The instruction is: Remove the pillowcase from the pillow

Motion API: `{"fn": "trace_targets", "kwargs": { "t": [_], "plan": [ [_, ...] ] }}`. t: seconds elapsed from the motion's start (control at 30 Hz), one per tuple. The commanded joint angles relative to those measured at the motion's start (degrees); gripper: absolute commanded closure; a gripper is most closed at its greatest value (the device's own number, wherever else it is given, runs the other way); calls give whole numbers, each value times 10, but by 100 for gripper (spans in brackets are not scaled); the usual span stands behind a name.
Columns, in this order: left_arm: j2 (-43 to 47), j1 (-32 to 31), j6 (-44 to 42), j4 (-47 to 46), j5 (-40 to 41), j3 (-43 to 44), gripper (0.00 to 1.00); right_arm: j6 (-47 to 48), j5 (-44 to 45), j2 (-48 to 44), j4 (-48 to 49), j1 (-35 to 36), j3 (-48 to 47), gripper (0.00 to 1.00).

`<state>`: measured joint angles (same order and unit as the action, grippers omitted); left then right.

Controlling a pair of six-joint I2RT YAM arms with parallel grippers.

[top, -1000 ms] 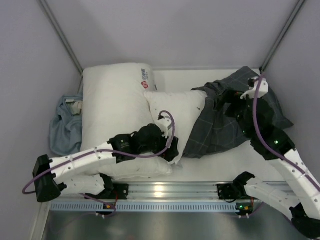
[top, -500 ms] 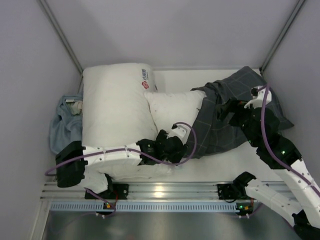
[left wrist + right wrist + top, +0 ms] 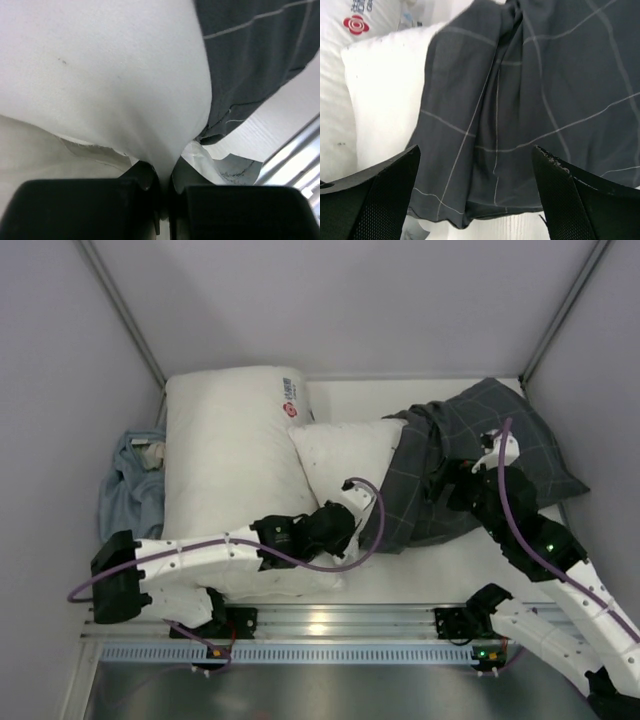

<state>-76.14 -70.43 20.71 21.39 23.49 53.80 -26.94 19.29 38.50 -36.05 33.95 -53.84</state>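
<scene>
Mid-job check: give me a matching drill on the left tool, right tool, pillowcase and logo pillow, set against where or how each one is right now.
Things:
1. left tool
2. right tool
3. pillowcase
4. logo pillow

States:
A. open, hanging over checked fabric
B. lying left of the plain pillow, red round mark near its far end
C. shut on the plain pillow's near corner
D. dark, bunched over the plain pillow's right part

Pairs: 1-C, 2-A, 3-D, 4-B
</scene>
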Motion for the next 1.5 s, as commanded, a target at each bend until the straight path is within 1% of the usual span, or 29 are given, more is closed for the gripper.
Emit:
{"fn": "trace_targets", "kwargs": {
  "t": [0.0,0.07,0.13,0.23,0.37,0.47,0.5,0.57,0.6,0.67,0.7,0.73,0.77,0.8,0.87,0.9,1.03,1.1,1.17,1.2,1.47],
  "plan": [
    [59,1,-42,-79,-77,41,100,-43,-60,-14,-4,1,32,13],
    [60,1,-51,-87,-105,58,100,-66,-85,-19,8,4,65,14],
    [53,1,-62,-89,-116,88,100,-78,-95,-19,22,13,85,14],
    [34,2,-74,-89,-136,122,100,-88,-89,-7,32,35,92,15],
    [21,2,-78,-89,-142,140,100,-88,-75,18,47,59,94,16],
    [36,5,-80,-87,-121,138,100,-90,-58,32,51,64,101,23],
    [42,6,-80,-84,-115,136,100,-91,-51,35,52,63,103,29],
    [65,15,-80,-66,-94,133,100,-92,-36,43,56,65,115,38],
    [73,20,-81,-58,-86,133,100,-92,-22,44,60,64,123,49],
    [100,37,-81,-30,-63,130,100,-92,-2,47,65,65,131,64],
    [112,46,-81,-20,-56,129,100,-91,18,47,66,64,138,83],
    [135,54,-81,-12,-44,127,100,-92,29,47,66,65,141,92],
    [147,73,-82,6,-40,126,100,-92,43,47,66,64,144,98],
    [160,83,-89,14,-35,125,100,-93,68,45,65,64,148,100],
    [194,105,-100,30,-8,126,100,-93,92,38,62,64,151,100],
    [206,111,-113,46,0,133,100,-94,119,34,60,64,152,100],
    [249,124,-147,76,50,161,100,-99,179,17,45,63,153,100],
    [257,127,-159,90,91,174,100,-97,200,18,38,63,150,100],
    [270,129,-162,110,119,187,100,-96,210,22,32,64,148,100],
    [276,129,-161,116,147,189,100,-97,217,24,29,63,148,100],
    [360,128,-132,178,248,177,100,-86,240,21,23,55,149,100]
  ]
}}
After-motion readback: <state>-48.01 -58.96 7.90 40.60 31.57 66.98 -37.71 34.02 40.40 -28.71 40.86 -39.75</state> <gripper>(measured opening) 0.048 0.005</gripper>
